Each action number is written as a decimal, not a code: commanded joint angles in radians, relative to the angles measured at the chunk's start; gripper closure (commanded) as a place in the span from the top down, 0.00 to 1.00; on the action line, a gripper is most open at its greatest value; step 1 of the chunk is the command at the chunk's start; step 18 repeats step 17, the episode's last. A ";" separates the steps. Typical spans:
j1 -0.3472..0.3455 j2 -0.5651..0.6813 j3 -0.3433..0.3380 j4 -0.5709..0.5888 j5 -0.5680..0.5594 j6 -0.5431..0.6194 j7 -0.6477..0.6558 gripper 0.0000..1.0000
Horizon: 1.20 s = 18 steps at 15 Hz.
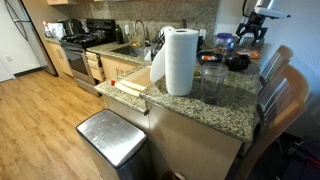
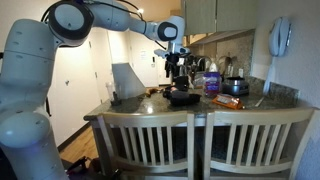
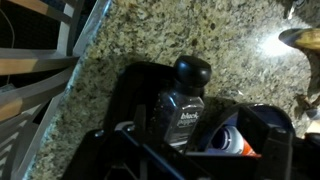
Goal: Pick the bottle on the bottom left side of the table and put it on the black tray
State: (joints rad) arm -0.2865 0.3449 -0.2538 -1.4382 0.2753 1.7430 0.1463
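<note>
A dark bottle [image 3: 186,100] with a black cap and a "black pepper" label lies in the black tray below my gripper's [image 3: 190,125] fingers, which are open. It shows against the speckled granite table [image 3: 230,40]. In both exterior views the gripper [image 1: 250,38] [image 2: 178,72] hangs raised over the far end of the table [image 1: 190,105], just above the black tray [image 1: 238,62] [image 2: 182,97]. The tray shows in the wrist view. The bottle's lower part is hidden by the gripper's frame.
A white paper towel roll [image 1: 180,60] and a clear plastic tub [image 1: 212,82] stand on the table. A purple-lidded bottle [image 2: 212,80] stands beside the tray. A blue, white and orange container [image 3: 228,140] shows past the fingers. Wooden chairs [image 2: 150,140] line the table's edge. A steel bin [image 1: 112,140] stands on the floor.
</note>
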 commanded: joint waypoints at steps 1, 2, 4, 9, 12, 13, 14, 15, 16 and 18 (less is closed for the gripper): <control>0.063 -0.077 0.036 -0.100 -0.079 0.094 -0.006 1.00; 0.079 -0.084 0.043 -0.109 -0.093 0.107 -0.005 1.00; 0.094 -0.093 0.058 -0.124 -0.102 0.126 -0.004 1.00; 0.135 -0.149 0.064 -0.209 -0.190 0.284 0.027 1.00; 0.141 -0.178 0.090 -0.173 -0.240 0.076 -0.092 1.00; 0.131 -0.127 0.083 -0.143 -0.214 0.144 -0.040 1.00; 0.134 -0.136 0.087 -0.142 -0.215 0.129 -0.042 1.00; 0.135 -0.138 0.088 -0.141 -0.215 0.131 -0.040 1.00; 0.134 -0.136 0.088 -0.141 -0.215 0.132 -0.040 1.00; 0.133 -0.132 0.087 -0.141 -0.215 0.133 -0.040 1.00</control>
